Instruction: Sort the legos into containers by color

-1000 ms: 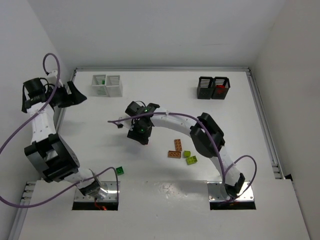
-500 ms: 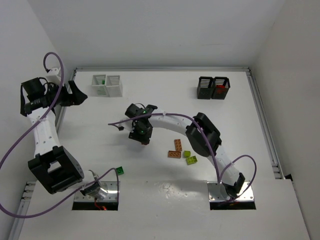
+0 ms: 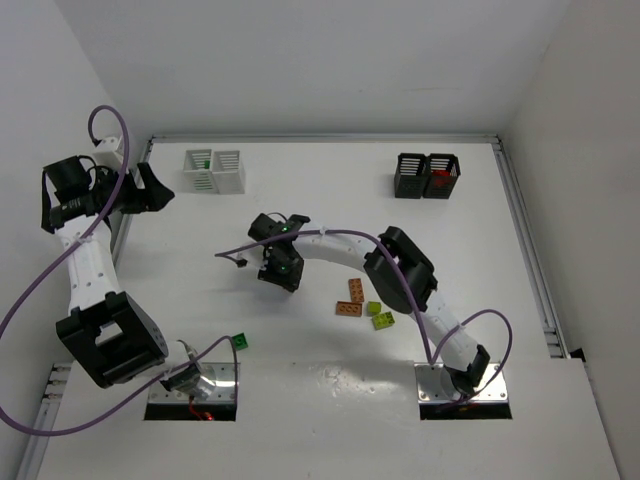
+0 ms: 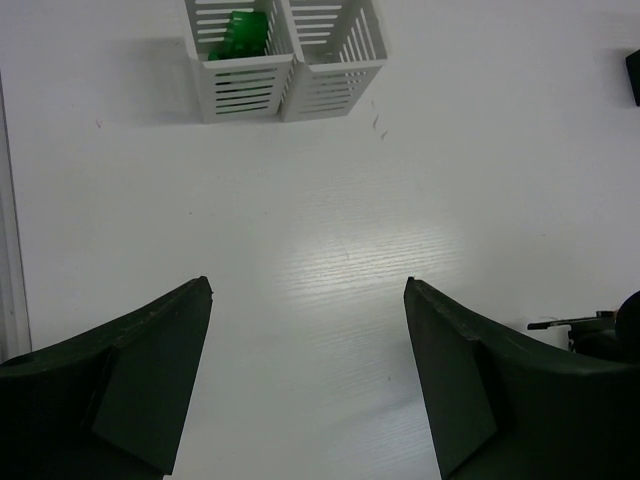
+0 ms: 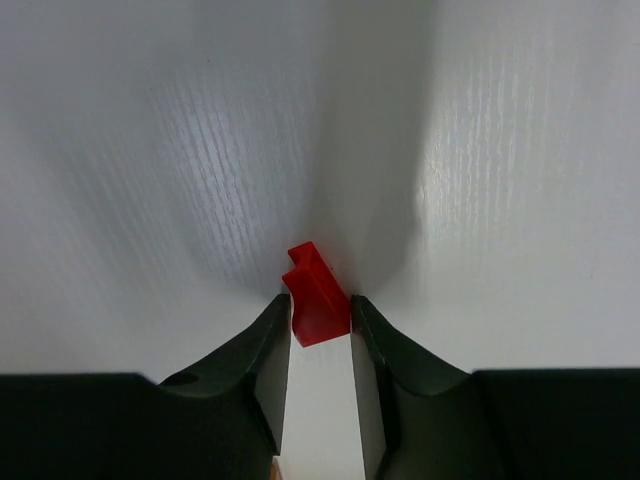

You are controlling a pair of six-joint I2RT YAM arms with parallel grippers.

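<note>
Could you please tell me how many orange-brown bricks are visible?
2. One small orange-brown plastic brick lies on the white table; the second brick sits just nearer and to its left. Others may be hidden.

Top view: the right gripper [image 3: 283,272] pointed down at the desk. Its fingers lay hidden under its own wrist body, and nothing between them could be made out from there.

Right wrist view: the red brick [image 5: 318,298] showed almost whole, at the tips of the fingers [image 5: 255,370], which ran off the bottom edge.

Left wrist view: the left gripper [image 4: 308,285] had both its fingers [image 4: 150,380] cut by the bottom edge. White bins [image 4: 285,75] clipped at the top; green brick [image 4: 238,30] inside half masked by slats.

Black bins [image 3: 427,175] in the top view: red contents too small to count.
</note>
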